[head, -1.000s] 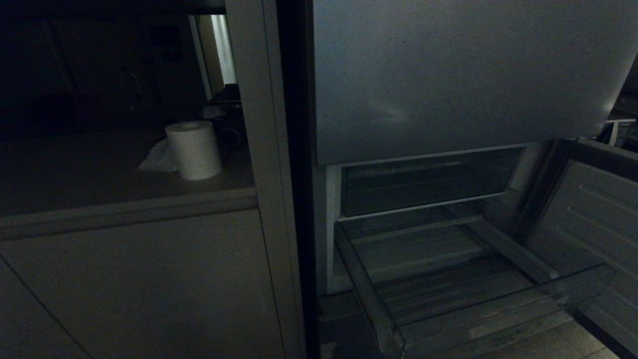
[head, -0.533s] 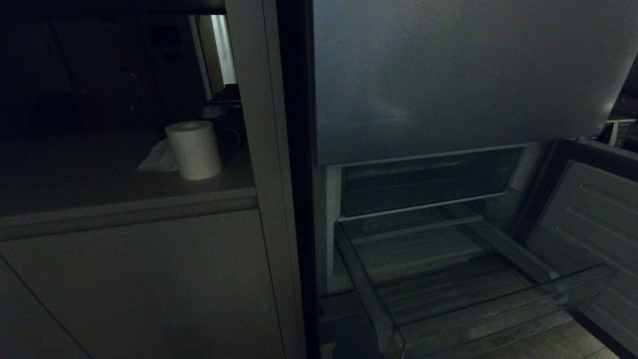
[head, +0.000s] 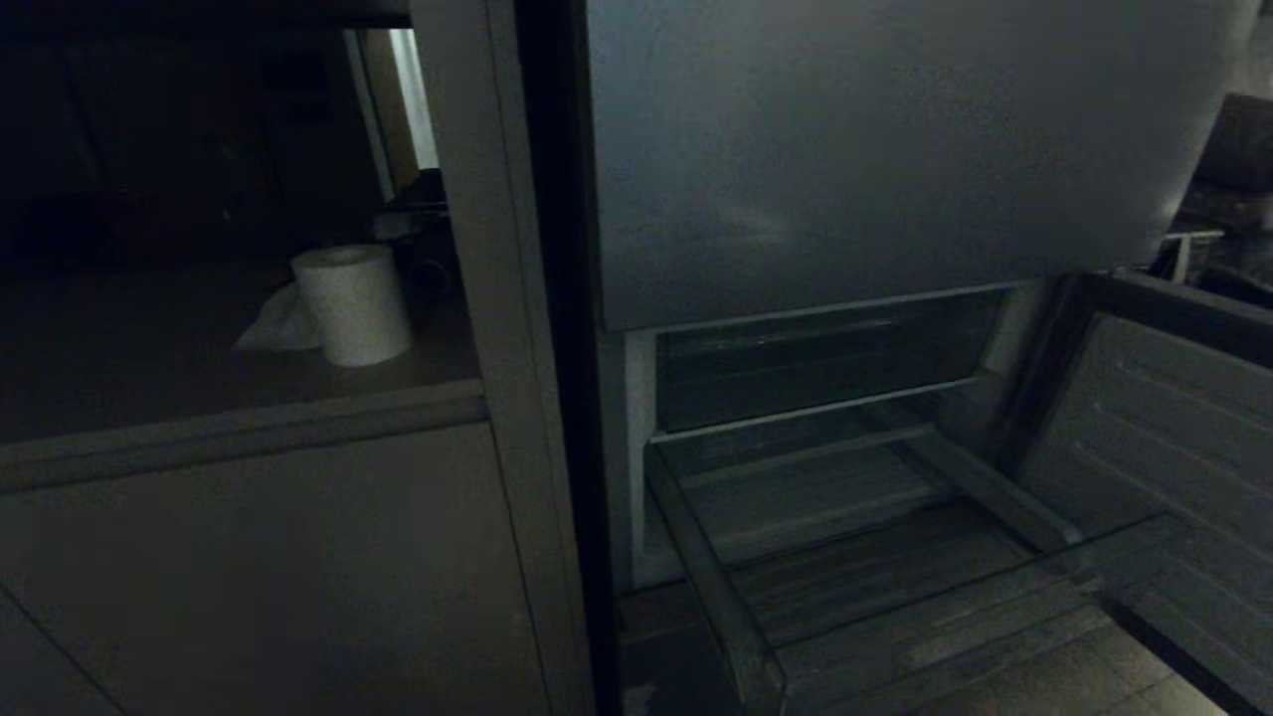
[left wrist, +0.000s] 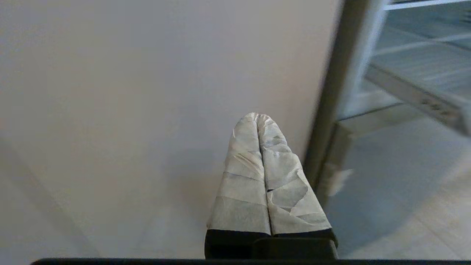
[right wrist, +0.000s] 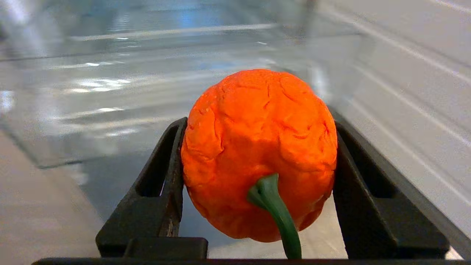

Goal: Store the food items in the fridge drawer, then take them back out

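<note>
Now the whole head view has slid a little to the left compared with a moment ago, so the camera has moved and not the things. The white paper roll [head: 353, 303] on the dark worktop [head: 149, 358] and the grey-blue fridge door [head: 875, 149] both sit further left in the picture. The things themselves have not moved.

The clear plastic fridge drawer with the ribbed floor [head: 895, 587] is pulled out below the door, and no food shows inside it in the dim head view. Neither arm shows in that view.

The right gripper [right wrist: 257, 162] has its two black fingers [right wrist: 165, 176] pressed on both sides of a round, wrinkly orange-red food item with a green stem [right wrist: 257, 147]. It is held just in front of the clear drawer, with the ribbed white inner side of the open door beside it.

The left gripper [left wrist: 259, 121] has its taped fingers pressed together with nothing between them. It points at a plain pale cupboard panel [left wrist: 147, 92], next to the edge of the fridge.
</note>
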